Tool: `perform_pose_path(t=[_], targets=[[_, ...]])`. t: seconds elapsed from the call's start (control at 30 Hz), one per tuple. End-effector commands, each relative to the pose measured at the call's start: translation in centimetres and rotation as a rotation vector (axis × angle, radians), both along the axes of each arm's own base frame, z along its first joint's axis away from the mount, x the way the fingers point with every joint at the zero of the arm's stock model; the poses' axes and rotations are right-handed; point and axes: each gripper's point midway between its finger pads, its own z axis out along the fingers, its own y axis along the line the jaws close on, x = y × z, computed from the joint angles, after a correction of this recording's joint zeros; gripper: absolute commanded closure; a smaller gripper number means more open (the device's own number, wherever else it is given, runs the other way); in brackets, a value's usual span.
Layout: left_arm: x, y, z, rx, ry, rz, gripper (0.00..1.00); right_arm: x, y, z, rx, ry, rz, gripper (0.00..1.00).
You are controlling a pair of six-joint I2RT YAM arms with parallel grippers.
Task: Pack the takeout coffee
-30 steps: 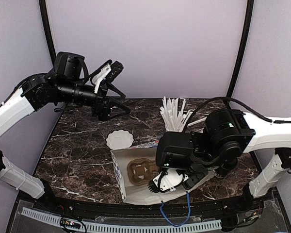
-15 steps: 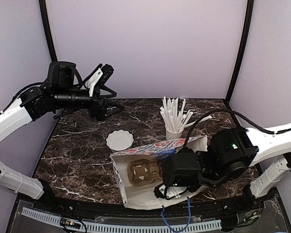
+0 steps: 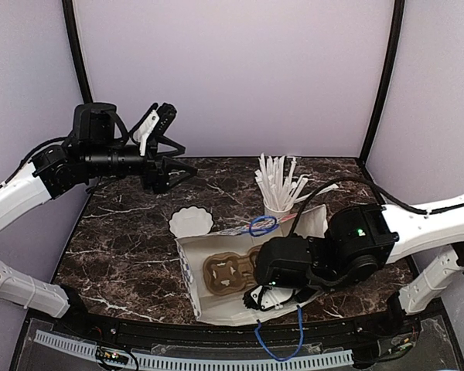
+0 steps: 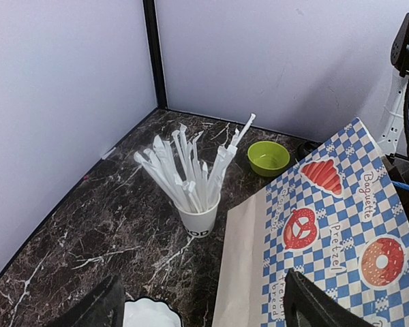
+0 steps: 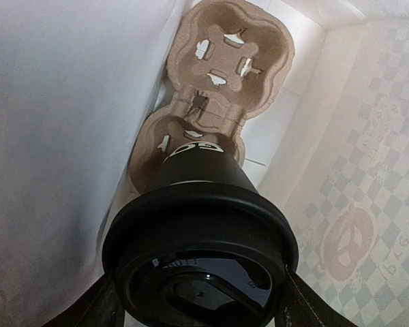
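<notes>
A black takeout coffee cup [image 5: 201,180] with a black lid fills the right wrist view. My right gripper [image 5: 201,300] is shut on it at the lid, one finger on each side. The cup's base is at the near pocket of a brown cardboard cup carrier [image 5: 225,61], which lies inside the open paper bag [image 5: 354,204]. From above, the right gripper [image 3: 267,294] is down inside the bag [image 3: 195,267] beside the carrier [image 3: 226,274]. My left gripper [image 3: 166,151] hangs open and empty in the air at the back left, well away from the bag.
A white paper cup of straws [image 4: 198,218] stands behind the bag. A lime-green bowl [image 4: 268,157] sits further back. A white scalloped dish [image 3: 191,222] lies behind the bag's left end. The bag's blue-checked side [image 4: 341,225] stands up. Walls close in on three sides.
My right arm has sunk lower into the bag with the cup, and the bag's upper side now stands up. The left arm has drawn back a little to the left, still open.
</notes>
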Motion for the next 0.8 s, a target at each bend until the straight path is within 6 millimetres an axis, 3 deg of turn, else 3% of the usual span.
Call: perform_pose_path(t=[0.0, 0.17, 0.43, 0.77], targets=[[-0.4, 0.3, 1.2, -0.041, -0.028, -0.005, 0.18, -0.6, -0.1, 0.2, 0.043, 0.032, 0.028, 0.63], [-0.4, 0.3, 0.8, -0.04, -0.023, -0.008, 0.17, -1.1, -0.4, -0.3, 0.05, 0.038, 0.045, 0.63], [-0.6, 0.3, 0.7, -0.046, -0.019, -0.017, 0.18, 0.1, 0.2, -0.5, 0.072, -0.037, 0.017, 0.63], [-0.7, 0.5, 0.6, -0.042, -0.028, -0.015, 0.17, 0.6, 0.1, -1.6, 0.05, -0.011, -0.001, 0.63]])
